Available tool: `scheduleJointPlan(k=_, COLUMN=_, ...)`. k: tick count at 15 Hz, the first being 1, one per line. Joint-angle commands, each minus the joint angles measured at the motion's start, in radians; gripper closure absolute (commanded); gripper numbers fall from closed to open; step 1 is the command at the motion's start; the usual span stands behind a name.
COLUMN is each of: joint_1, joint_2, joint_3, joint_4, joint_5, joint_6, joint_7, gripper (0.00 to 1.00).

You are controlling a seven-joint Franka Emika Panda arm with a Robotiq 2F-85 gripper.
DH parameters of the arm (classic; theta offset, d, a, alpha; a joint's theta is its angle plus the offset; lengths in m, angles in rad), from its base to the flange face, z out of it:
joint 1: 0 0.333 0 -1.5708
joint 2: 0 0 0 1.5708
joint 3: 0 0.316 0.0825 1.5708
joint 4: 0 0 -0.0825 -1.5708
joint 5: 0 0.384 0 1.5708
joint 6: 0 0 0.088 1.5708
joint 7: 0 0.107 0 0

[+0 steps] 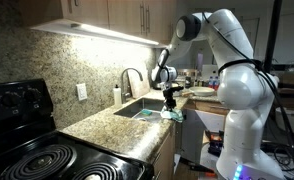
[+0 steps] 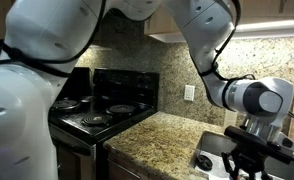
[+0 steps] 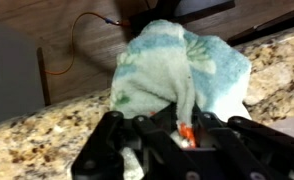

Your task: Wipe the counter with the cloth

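- On my wrist view, the black two-finger gripper (image 3: 185,130) has its fingers drawn almost together, and they pinch a fold of the small, soft, whitish cloth with teal-green patches (image 3: 177,65).
- The cloth bunches into a rounded heap just beyond the fingers. It rests on the speckled tan-brown granite counter (image 3: 37,140), close to the counter's edge.
- In an exterior view, I see the gripper pointing down at the counter's right end, just right of the steel sink basin (image 1: 139,106). The cloth lies under it at the counter's rim.
- A curved metal faucet (image 1: 132,78) stands at the far side of the sink basin, in front of the speckled backsplash.
- The black stovetop with coil rings (image 1: 32,160) sits at the near left end of the counter, well apart from the cloth.
- A white wall outlet (image 1: 82,92) is on the backsplash, between the stovetop and the sink basin.
- In the exterior view taken past the robot's body, the white robot arm (image 2: 202,30) arches over from the top and ends in the gripper low at the right. I cannot make out the cloth there.
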Motion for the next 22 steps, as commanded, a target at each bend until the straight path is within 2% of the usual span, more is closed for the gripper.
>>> scheduleJointPlan(k=1, joint_1=0.022, joint_2=-0.094, joint_3=0.054, joint_4=-0.142, joint_5=0.045, joint_6=-0.047, joint_7=-0.073, gripper=0.92)
scheduleJointPlan(k=7, joint_1=0.106, joint_2=-0.165, joint_3=0.105, joint_4=-0.254, joint_5=0.080, joint_6=-0.078, joint_7=-0.142, gripper=0.92)
scheduleJointPlan(k=10, joint_1=0.125, joint_2=-0.148, joint_3=0.067, joint_4=-0.213, joint_5=0.039, joint_6=-0.078, joint_7=-0.111, gripper=0.92)
scheduleJointPlan(k=13, joint_1=0.106, joint_2=-0.127, joint_3=0.016, joint_4=-0.155, joint_5=0.009, joint_6=-0.074, joint_7=-0.108, gripper=0.92)
scheduleJointPlan(k=17, joint_1=0.051, joint_2=-0.075, joint_3=-0.035, joint_4=-0.037, joint_5=0.027, joint_6=-0.097, joint_7=-0.133, gripper=0.92)
scheduleJointPlan(k=22, joint_1=-0.032, joint_2=0.037, joint_3=-0.061, joint_4=0.138, joint_5=0.035, joint_6=-0.133, joint_7=-0.110, gripper=0.92)
